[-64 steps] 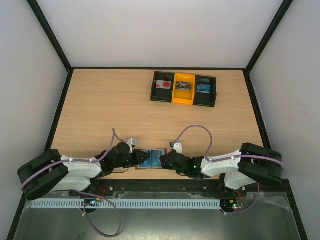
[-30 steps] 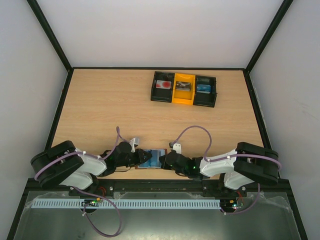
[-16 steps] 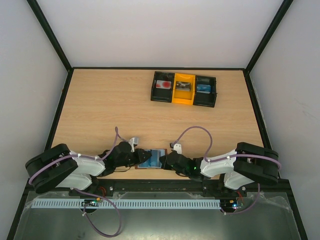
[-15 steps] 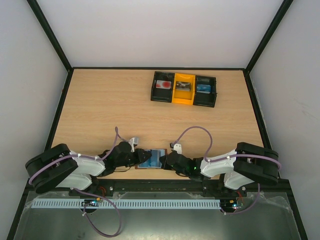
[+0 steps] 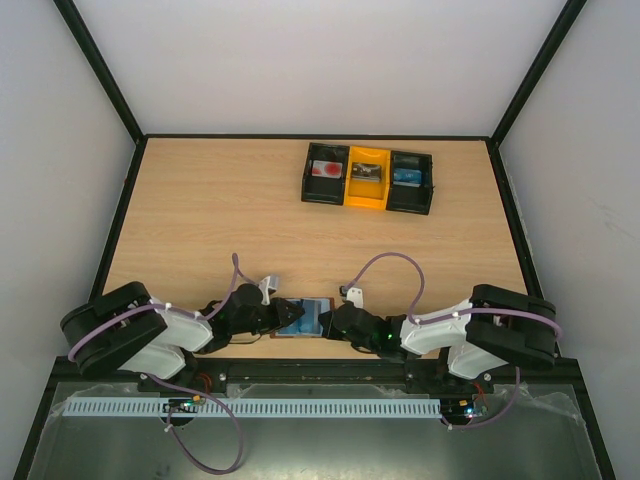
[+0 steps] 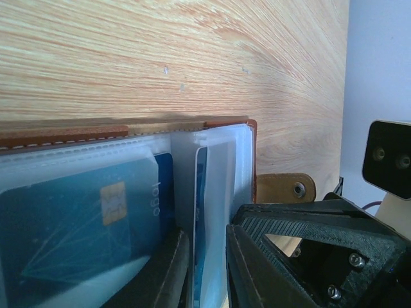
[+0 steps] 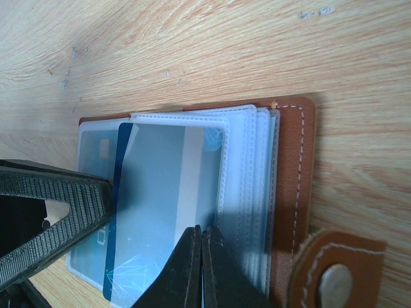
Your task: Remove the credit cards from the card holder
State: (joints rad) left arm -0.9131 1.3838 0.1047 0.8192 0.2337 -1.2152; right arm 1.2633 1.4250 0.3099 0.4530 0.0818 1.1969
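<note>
The small brown leather card holder (image 5: 303, 318) lies open on the wooden surface (image 5: 200, 220), at the near edge, between the two arms. The left fingers (image 6: 289, 256) are nearly closed. They pinch one clear plastic sleeve (image 6: 215, 167) that stands up, with a thin blue card (image 7: 119, 212) in it. One side of that card pokes out of the sleeve. The right fingers (image 7: 218, 282) are shut tight, and their tips press on the sleeves. I cannot tell if they have caught a bit of plastic.

What could go wrong? The left fingers may be squeezing the sleeve and the card together. Then a pull could drag the whole holder along, and the card would not come out. The right tips are thin and the plastic looks slippery, so they could slide off and the holder would lift. A hard tug could bend the card or tear the sleeve. Another blue card with a gold chip (image 6: 83, 218) sits in the next sleeve.
</note>
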